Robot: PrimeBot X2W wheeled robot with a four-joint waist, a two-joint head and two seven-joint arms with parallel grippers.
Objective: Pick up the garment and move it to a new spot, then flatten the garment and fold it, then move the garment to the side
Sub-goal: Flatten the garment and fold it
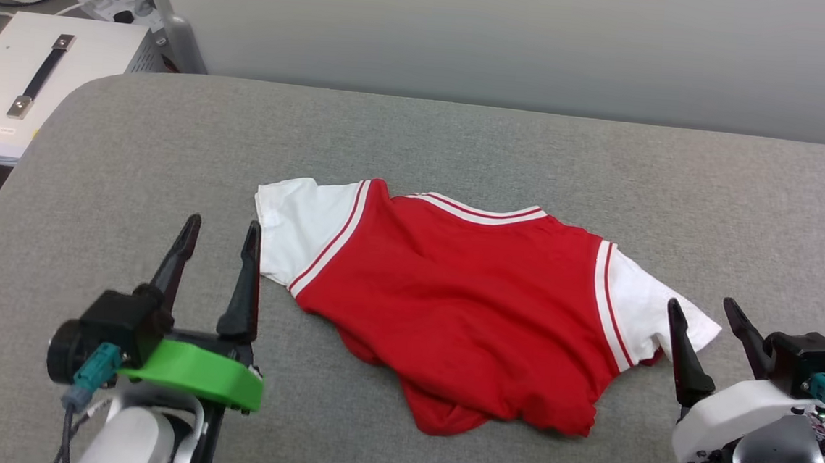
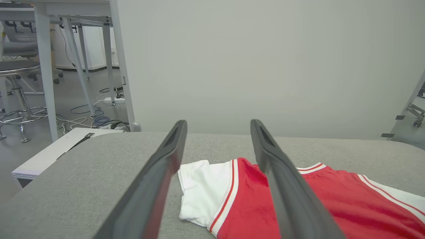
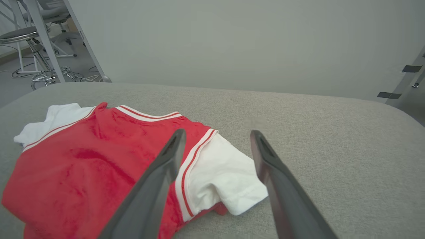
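Left hand [image 1: 225,222] above grey table [image 1: 462,140], pale wall [image 1: 513,35].

My garment [image 1: 467,286] is soft, matt jersey cloth; the worktop [image 1: 462,140] beneath it wears a coarse, dull woven fabric. My left tool [image 1: 224,223] and right tool [image 1: 701,304] have smooth dark plastic fingers with a faint sheen; the green mount [image 1: 185,374] is smooth plastic; the white case [image 1: 1,90] looks smooth, its black strap [image 1: 44,71] matt, pinned by metal plates [image 1: 65,41].

Free to pass over the bare grey surface [image 1: 462,140] at 12, 6 and 9 o'clock of the garment [image 1: 466,293]. Blocked farther toward 12 by the wall [image 1: 513,35]; at 10, off the edge, by a white case [image 1: 91,56].
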